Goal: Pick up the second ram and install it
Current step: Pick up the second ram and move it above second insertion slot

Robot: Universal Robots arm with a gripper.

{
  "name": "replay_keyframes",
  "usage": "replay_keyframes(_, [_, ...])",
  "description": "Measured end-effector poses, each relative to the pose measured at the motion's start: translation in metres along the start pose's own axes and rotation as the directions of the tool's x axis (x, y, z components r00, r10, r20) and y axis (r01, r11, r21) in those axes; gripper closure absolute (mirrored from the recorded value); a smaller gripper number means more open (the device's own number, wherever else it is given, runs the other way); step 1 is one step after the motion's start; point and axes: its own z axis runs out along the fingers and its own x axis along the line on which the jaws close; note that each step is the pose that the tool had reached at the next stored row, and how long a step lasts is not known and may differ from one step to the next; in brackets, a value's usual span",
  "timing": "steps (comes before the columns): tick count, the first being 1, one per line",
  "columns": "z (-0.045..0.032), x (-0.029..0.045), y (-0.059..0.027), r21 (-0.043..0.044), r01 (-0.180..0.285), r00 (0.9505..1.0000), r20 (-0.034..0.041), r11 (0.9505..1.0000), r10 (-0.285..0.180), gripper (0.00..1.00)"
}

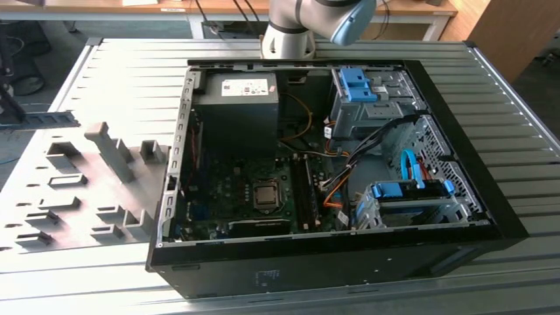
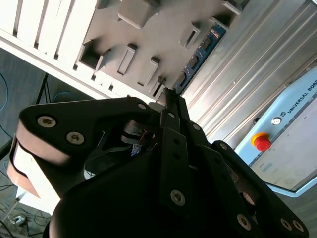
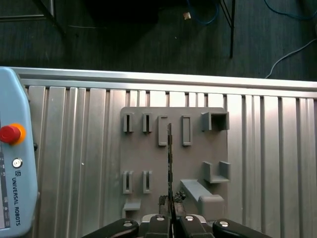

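The black pincer [image 3: 171,212] is closed on the second ram [image 3: 170,158] — a thin, flat, blue-green memory stick with dark chips. It grips one end, so the stick juts straight out past the fingertips. In the first wrist view the stick hangs edge-on over the grey plastic slotted holder [image 3: 148,158], which lies near one long edge of the ribbed aluminium table [image 3: 277,163]. A pale blue control pendant [image 3: 15,188] with a red button sits off to one side, apart from the holder. In the exterior view the open black computer case [image 1: 306,272] stands mid-table — just beside the holder, on the exterior view's right of it.
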Motion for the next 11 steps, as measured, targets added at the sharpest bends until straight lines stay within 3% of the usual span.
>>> replay_keyframes(11, [0.0003,-0.0252,-0.0190,0.0000,0.000,1.0000,-0.0001,1.0000,0.000,0.86])
